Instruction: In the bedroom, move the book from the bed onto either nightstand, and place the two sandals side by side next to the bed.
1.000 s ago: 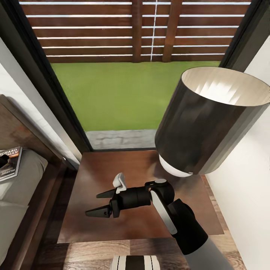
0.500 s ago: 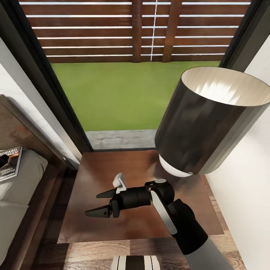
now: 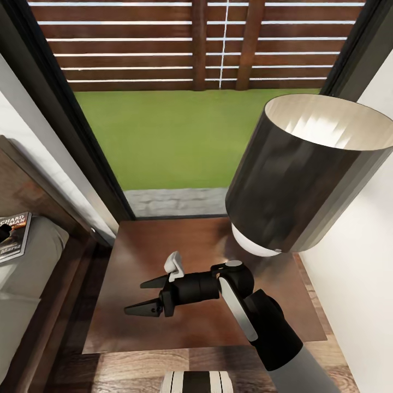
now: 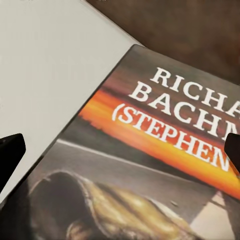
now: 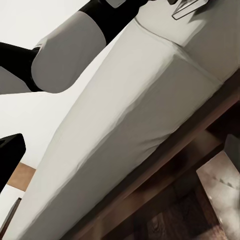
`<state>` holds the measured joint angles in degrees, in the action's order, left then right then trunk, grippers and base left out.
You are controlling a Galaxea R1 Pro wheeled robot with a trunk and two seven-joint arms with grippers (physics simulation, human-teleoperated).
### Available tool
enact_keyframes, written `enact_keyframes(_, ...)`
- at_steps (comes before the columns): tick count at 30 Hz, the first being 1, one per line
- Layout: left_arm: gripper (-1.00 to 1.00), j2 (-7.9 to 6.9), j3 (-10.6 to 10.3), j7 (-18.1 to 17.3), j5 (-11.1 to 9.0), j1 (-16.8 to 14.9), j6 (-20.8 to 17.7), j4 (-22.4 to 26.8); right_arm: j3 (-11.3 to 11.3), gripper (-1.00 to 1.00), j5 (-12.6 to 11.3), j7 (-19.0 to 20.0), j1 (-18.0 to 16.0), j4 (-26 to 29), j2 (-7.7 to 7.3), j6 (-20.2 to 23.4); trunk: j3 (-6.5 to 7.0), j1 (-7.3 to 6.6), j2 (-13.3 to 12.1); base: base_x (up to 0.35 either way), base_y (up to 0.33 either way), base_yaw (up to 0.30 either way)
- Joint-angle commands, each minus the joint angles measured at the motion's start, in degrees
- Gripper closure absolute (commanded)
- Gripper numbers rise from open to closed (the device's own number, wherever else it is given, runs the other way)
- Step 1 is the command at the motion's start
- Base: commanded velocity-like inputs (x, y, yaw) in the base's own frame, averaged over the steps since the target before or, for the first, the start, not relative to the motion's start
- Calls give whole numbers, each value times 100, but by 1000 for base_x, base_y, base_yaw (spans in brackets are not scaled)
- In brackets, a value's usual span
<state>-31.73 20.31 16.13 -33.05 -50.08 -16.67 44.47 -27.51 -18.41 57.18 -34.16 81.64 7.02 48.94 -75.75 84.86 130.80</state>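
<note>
The book (image 3: pixel 12 236) lies on the pale grey mattress of the bed (image 3: pixel 33 262) at the head view's left edge. In the left wrist view its dark cover (image 4: pixel 150 150) with white lettering and an orange strip is very close. My left gripper (image 4: pixel 120 150) is open just above it, one black fingertip (image 4: pixel 10 157) off the cover's left edge, the other over the cover itself. My right gripper (image 3: pixel 135 297) is open and empty above the brown nightstand (image 3: pixel 191 327), pointing toward the bed. The sandals are out of view.
A tall lamp with a dark shade (image 3: pixel 305 174) stands on the nightstand's right rear. Behind is a dark-framed window (image 3: pixel 82 153) onto grass and a slatted fence. A white wall (image 3: pixel 360 295) closes the right side. The bed's dark wood frame (image 3: pixel 82 284) runs beside the nightstand.
The whole head view has shifted very slightly, so the camera moved. My right arm and the book keep their places.
</note>
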Motion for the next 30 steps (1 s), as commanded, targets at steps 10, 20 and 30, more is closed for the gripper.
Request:
enact_keyframes(10,-100,69,-9,22,-167,5,-12,-9,0,-100,-14,3,-3,-3,1,28,-4,0,1,0,0,0)
enact_keyframes(20,-100,69,-8,22,-167,7,-12,-9,0,-100,-14,4,-3,-4,1,28,13,0,1,0,0,-54)
enact_keyframes(30,-100,67,-6,22,-167,7,-12,-9,0,-100,-14,5,-3,-2,1,28,16,0,1,0,0,-9)
